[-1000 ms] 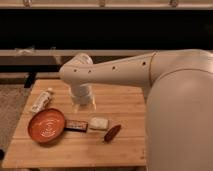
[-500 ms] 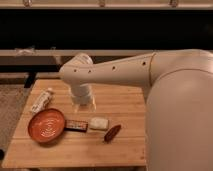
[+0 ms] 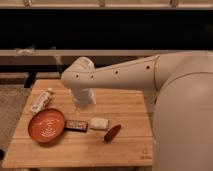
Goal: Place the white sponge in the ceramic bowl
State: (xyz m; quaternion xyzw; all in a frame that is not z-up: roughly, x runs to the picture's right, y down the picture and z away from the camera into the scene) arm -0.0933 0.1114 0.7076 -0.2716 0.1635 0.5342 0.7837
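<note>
The white sponge (image 3: 99, 123) lies on the wooden table (image 3: 115, 150), a small off-white block near the middle. The ceramic bowl (image 3: 46, 125), orange-brown with pale swirls, sits to its left with nothing in it. My gripper (image 3: 84, 102) hangs from the white arm over the table, just behind and left of the sponge, above the table surface. It holds nothing that I can see.
A dark flat bar (image 3: 76, 125) lies between the bowl and the sponge. A reddish-brown oblong item (image 3: 112, 133) lies right of the sponge. A long white tube (image 3: 41, 101) lies at the table's back left. My large white arm fills the right side.
</note>
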